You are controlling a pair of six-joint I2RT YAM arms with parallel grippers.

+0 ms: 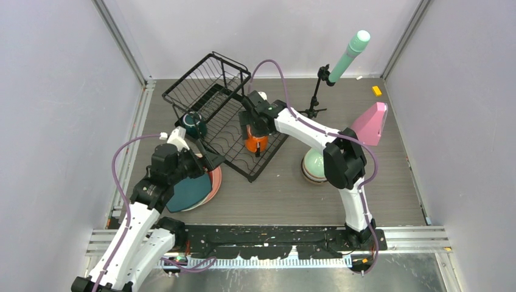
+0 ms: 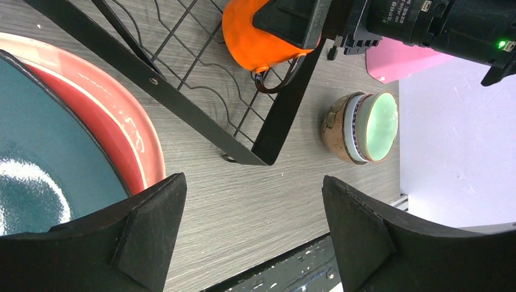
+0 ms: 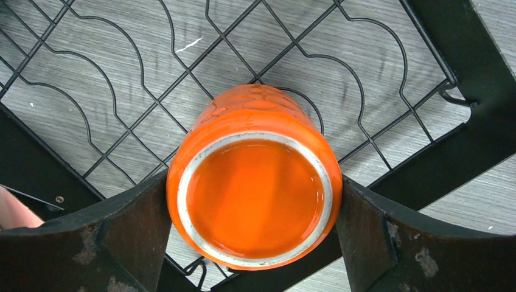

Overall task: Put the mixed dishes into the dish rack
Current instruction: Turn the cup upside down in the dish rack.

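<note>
Left gripper (image 2: pixel 252 182): we see it spread wide and holding nothing, over the bare grey wood-grain table (image 2: pixel 195 158).
Plates: a squarish dark teal plate (image 2: pixel 36 176) lies on a reddish plate (image 2: pixel 103 115) at the left, their rims just beside the rack's near-left frame.
Rack: a large black wire dish rack (image 2: pixel 289 109), with a dark green mug (image 1: pixel 195 125) at its left edge.
Right gripper (image 3: pixel 254 182): closed on the glossy orange mug (image 3: pixel 255 210), over the rack's wavy floor near the right frame bar.
Open room: we find bare table between the rack's near corner and the stack of bowls (image 1: pixel 313 163), mint on top.
Writing: there is white print on the right arm's black housing (image 2: pixel 420 12), too small for us to read.
</note>
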